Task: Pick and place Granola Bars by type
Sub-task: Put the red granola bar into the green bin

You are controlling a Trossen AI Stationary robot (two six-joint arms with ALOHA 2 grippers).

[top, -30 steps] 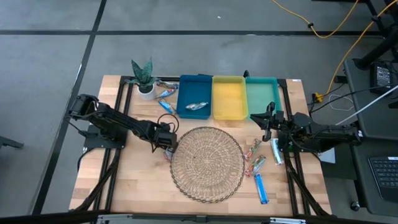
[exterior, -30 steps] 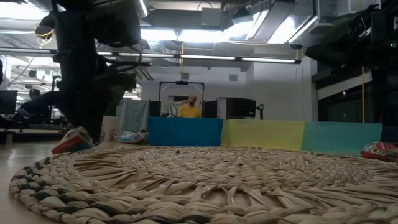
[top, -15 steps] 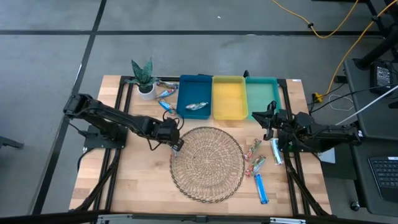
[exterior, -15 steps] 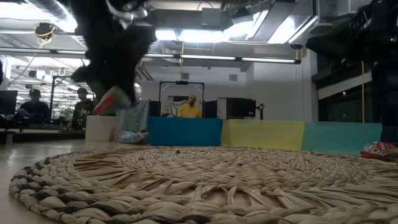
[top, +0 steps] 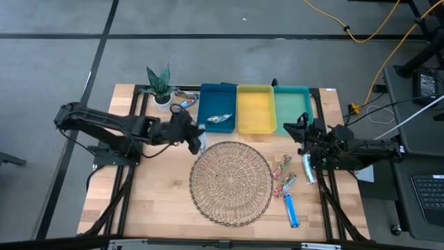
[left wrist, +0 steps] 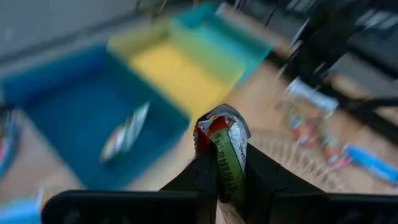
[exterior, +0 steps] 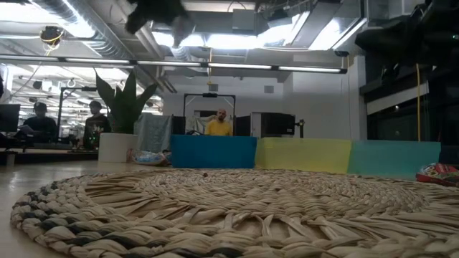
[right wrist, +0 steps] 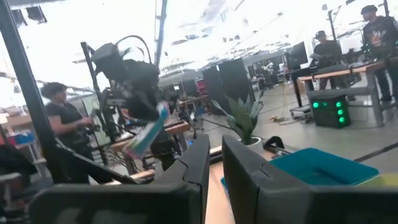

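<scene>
My left gripper (top: 193, 133) hangs above the table between the wicker mat (top: 231, 182) and the blue tray's near left corner (top: 201, 127), shut on a red-green granola bar (left wrist: 225, 144). One silver-white bar (top: 218, 118) lies in the blue tray. Right of the mat lie red-green bars (top: 283, 167), a silver-white bar (top: 309, 169) and a blue bar (top: 291, 210). More bars (top: 184, 105) lie beside the plant pot. My right gripper (top: 300, 132) waits near the teal tray's near edge (top: 294, 130), its fingers (right wrist: 198, 163) shut on nothing. My left gripper pinches the red-green bar between its two fingers (left wrist: 205, 174). The fingers are on the bar's lower part (left wrist: 231, 182), and its crinkled red end (left wrist: 214, 124) sticks out past the fingertips. The bar is lifted clear of the table.
The blue, yellow (top: 255, 110) and teal trays stand side by side along the far edge. A potted plant (top: 159, 87) stands at the far left corner. The round wicker mat fills the table's middle. People stand in the room beyond the table.
My left gripper, shut on the red-green bar, has risen from the table at the mat's left edge. It has swung toward the far edge and the blue tray, carrying the bar clear. In the low view it has climbed to the picture's top.
</scene>
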